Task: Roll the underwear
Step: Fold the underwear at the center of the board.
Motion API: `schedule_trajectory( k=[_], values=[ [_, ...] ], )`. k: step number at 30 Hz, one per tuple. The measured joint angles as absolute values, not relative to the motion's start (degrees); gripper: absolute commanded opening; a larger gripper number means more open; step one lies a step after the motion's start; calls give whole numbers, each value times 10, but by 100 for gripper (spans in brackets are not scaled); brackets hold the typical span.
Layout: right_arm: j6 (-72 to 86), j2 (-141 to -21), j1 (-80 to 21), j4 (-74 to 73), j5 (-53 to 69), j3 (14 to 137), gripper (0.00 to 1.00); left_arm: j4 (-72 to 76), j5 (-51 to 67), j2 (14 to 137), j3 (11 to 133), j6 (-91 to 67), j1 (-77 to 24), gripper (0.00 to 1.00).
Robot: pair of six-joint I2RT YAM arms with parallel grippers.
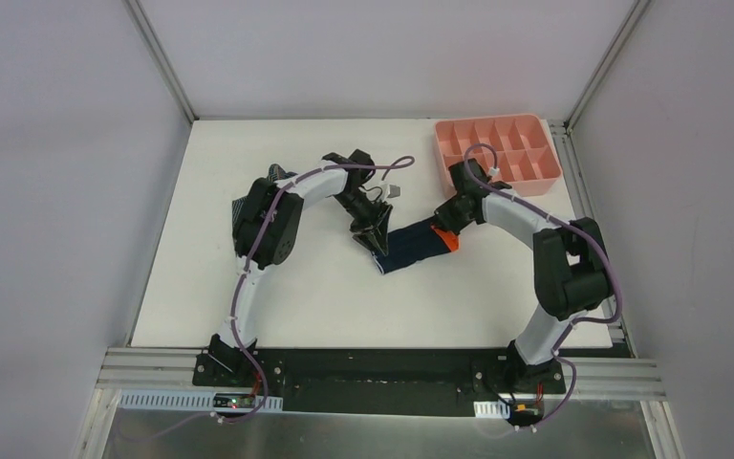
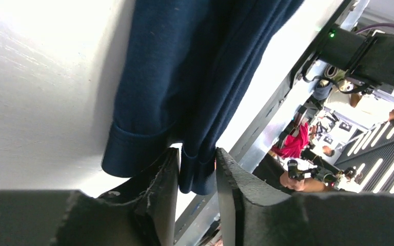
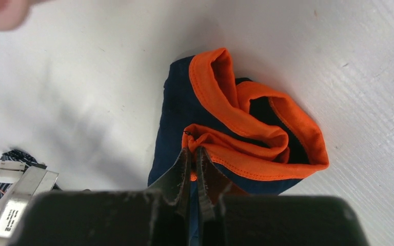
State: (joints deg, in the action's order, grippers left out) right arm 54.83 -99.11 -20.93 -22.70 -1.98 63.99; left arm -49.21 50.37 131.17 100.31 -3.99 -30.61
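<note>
at the counter's middle: the navy underwear [image 1: 413,251] lies on the white counter [image 1: 277,306] as a short band running between the two tools.
left tool [image 1: 377,247]: sits at the band's left end, pointing down at the cloth.
left tool, wrist view [image 2: 196,154]: the jaws stand apart, released; a folded navy hem [image 2: 197,177] sits in the gap between the fingers [image 2: 164,174], and the rest of the navy underwear [image 2: 184,77] spreads away over the counter [image 2: 41,77].
right tool [image 1: 447,229]: sits at the band's right end, over the orange trim [image 1: 450,240].
right tool, wrist view [image 3: 192,151]: clenched on the navy underwear, the fingertips pinching an edge of the orange trim [image 3: 256,165].
navy underwear, right end [image 3: 170,118]: bunched, with the orange trim curled into loose loops on top of the navy cloth, resting on the counter [image 3: 338,77].
striped underwear [image 1: 239,206]: lies on the counter's left part, mostly hidden behind the left arm and well apart from the navy pair; a small corner of it [image 3: 13,155] shows at the left edge of the right wrist view.
pink tray [image 1: 442,158]: stands at the far right corner of the counter, beyond the right tool, apart from both pieces of cloth.
</note>
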Motion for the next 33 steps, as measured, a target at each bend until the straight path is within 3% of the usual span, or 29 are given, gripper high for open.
schedule_trajectory(
  k=[33],
  values=[
    [568, -1052, -154, -212, -22, 707, 0, -437, 476, 1274, 1020, -142, -247, 17]
  ],
)
